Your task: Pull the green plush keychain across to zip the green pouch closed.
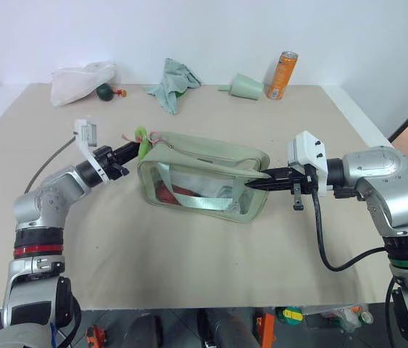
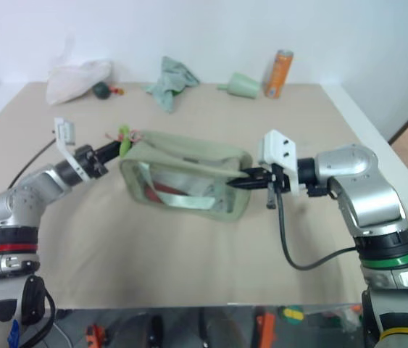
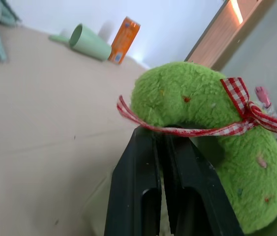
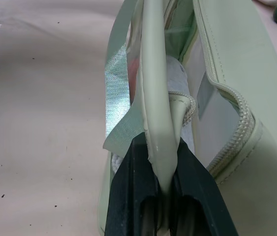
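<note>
Left gripper clamped on the green plush keychain at the pouch's left end, right gripper pinching a fabric edge at the right end of the green pouch, pouch mid-table, zipper open along its top.

- Take the orange can as your landmark; it stands upright at the far edge of the tabletop.
- Just beside it you see a pale green cup on its side.
- Further along lies a crumpled teal cloth.
- Well apart from the can sit a white bag and a dark green ball.
</note>
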`<state>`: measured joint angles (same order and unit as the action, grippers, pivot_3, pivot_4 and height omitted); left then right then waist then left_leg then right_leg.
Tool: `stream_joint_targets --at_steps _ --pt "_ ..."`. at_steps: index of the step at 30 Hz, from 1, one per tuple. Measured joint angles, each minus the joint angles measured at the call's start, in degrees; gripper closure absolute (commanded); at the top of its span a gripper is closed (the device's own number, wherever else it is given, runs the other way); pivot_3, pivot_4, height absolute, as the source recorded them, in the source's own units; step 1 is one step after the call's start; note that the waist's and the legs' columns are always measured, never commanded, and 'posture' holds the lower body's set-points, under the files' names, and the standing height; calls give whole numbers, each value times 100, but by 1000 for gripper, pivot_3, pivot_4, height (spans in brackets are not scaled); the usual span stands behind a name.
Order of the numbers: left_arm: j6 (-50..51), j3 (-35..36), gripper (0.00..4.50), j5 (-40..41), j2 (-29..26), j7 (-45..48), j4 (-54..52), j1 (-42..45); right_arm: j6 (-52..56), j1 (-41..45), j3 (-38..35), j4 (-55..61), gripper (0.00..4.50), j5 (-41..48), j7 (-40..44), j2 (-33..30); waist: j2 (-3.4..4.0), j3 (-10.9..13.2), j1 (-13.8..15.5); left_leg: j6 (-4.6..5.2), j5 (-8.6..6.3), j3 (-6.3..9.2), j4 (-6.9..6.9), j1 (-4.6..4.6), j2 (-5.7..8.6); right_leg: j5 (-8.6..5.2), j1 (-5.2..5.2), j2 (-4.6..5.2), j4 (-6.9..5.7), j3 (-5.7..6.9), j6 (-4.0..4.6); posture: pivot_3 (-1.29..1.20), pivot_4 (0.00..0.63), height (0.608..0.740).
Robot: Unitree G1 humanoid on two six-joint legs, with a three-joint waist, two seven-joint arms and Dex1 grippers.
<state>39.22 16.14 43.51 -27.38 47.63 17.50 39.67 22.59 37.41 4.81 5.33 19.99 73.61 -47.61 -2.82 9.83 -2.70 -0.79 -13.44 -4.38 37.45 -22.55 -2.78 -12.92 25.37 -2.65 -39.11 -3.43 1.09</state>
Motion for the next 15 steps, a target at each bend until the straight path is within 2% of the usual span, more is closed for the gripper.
stream_joint_targets --at_steps 9,15 --pt "247 -17 4414 528 -18 267 -848 378 -33 2 1 -3 4500 -17 2 0 0 0 -1 -1 1 0 0 1 2 0 -1 1 0 -1 -1 0 150 740" --pt "139 -1197 4414 -322 -209 575 -1147 535 -24 -11 1 -2 4500 -48 -22 0 0 0 0 -3 2 1 1 2 5 1 -3 0 0 -3 -2 0 150 740"
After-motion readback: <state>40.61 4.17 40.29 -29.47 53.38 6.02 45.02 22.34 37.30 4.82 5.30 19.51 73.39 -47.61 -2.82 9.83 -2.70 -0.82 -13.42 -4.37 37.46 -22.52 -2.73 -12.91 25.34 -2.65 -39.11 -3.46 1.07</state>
